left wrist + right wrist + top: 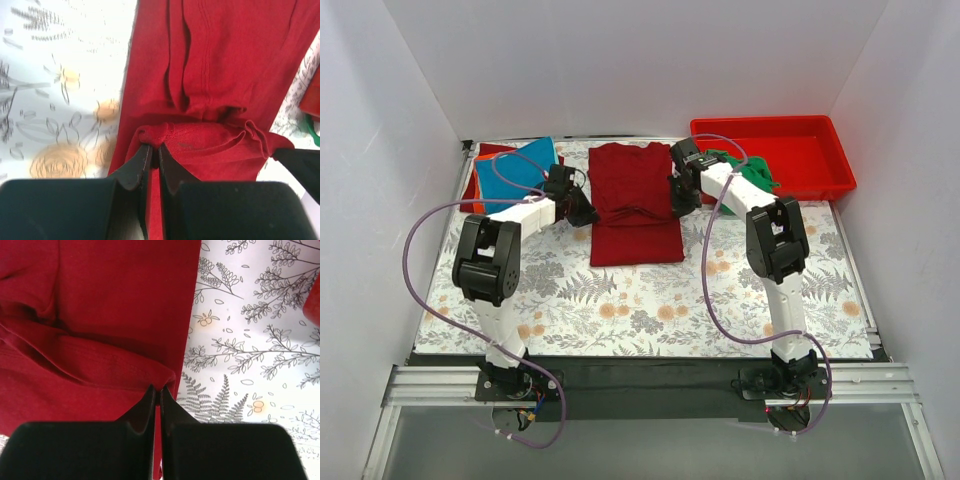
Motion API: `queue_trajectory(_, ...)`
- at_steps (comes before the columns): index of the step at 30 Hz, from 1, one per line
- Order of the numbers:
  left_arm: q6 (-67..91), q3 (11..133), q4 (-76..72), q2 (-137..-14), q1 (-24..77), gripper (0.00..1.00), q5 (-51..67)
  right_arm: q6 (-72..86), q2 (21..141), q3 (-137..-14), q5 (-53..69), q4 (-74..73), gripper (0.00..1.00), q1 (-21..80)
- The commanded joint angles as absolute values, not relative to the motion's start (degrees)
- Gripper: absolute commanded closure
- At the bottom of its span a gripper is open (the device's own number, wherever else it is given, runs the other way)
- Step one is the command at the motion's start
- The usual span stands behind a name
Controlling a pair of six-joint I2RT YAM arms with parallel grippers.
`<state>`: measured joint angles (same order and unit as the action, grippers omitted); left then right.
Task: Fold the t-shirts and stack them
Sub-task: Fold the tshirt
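Top external: red tray (805, 150) holds green t-shirt (757, 172); left gripper (154, 151) and right gripper (157, 391) pinch dark red t-shirt (632, 195).

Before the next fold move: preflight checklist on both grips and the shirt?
1. Left gripper shut on the dark red t-shirt edge: ok.
2. Right gripper shut on the opposite edge: ok.
3. Both grips roughly level across the shirt: ok.
4. Cloth smooth at the fold: not ok, it is bunched near the left grip.
5. Number of layers pinched: cannot tell.
6. Green t-shirt off the dark red one, by the red tray: ok.
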<state>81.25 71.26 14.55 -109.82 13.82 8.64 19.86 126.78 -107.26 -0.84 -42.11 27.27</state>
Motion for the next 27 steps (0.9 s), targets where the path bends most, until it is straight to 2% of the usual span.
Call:
queue_trajectory(1,79.81,74.53,13.8,-111.09,12.66,1.0,8.43,19.25,128.23,-110.74,-0.53,-42.98,0.99,26.46)
queue_trajectory(13,79.28,77.52,14.06,-114.34,11.25,1.0,9.67,19.6,131.66,-115.93,2.28,-44.3,0.99,25.66)
queue_trajectory(14,79.54,77.61,14.24,-114.35,11.08,1.0,9.93,19.51,131.83,-116.1,3.07,-44.38,0.95,25.66)
queue_trajectory(15,79.8,77.52,14.33,-114.26,10.73,0.94,10.11,19.08,131.92,-116.45,3.69,-44.47,0.81,25.66)
queue_trajectory(16,79.89,77.61,14.33,-113.56,10.64,0.77,10.11,18.81,131.92,-117.33,5.34,-44.99,0.75,25.66)
queue_trajectory(17,79.72,77.61,14.33,-112.77,10.63,0.7,9.85,18.46,131.84,-118.12,6.23,-45.44,0.7,25.66)
queue_trajectory(19,79.19,78.39,14.41,-111.28,10.63,0.62,9.14,17.58,131.4,-119.44,7.73,-45.96,0.58,25.66)
queue_trajectory(21,77.97,79.54,15.38,-109.08,10.63,0.58,8.88,17.14,130.08,-121.63,8.09,-47.02,0.53,25.66)
queue_trajectory(22,77.52,80.59,16.69,-108.38,10.63,0.58,8.88,16.79,129.38,-122.08,7.56,-47.28,0.45,25.66)
queue_trajectory(27,75.76,77.27,19.42,-102.33,11.07,0.57,7.47,16.61,124.72,-121.56,7.47,-47.29,0.41,25.75)
